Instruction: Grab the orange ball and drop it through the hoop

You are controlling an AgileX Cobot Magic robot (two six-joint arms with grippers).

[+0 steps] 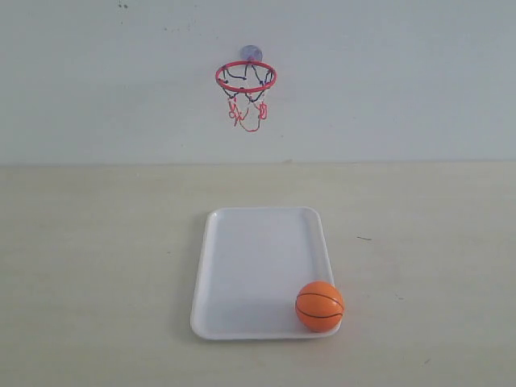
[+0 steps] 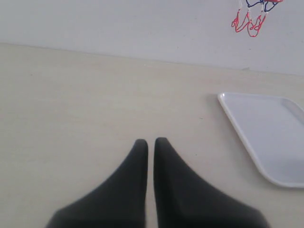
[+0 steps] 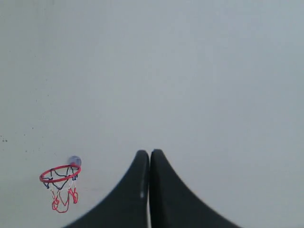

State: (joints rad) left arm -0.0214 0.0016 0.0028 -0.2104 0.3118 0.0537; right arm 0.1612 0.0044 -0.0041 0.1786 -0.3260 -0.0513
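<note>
Left wrist view: left tool (image 2: 150,142) closed on nothing, its black fingers pressed almost together above the bare bench (image 2: 95,104).
Right wrist view: right tool (image 3: 149,154) also closed and empty, raised and facing the pale wall (image 3: 190,71).
Nearest thing: white tray (image 1: 242,266) on the bench, its corner showing to one side in the left wrist view.
Orange ball: the orange ball (image 1: 319,306) rests in the tray's near right corner, against the rim.
Hoop: the hoop (image 1: 246,78) is fixed to the wall above and beyond the tray, net dangling, well apart from the ball.
Step in hand: likely the very start; neither tool is near the ball.
Next move: a tool, probably the right, must open, come down over the ball and close.
Writing: no brand or label readable anywhere.
</note>
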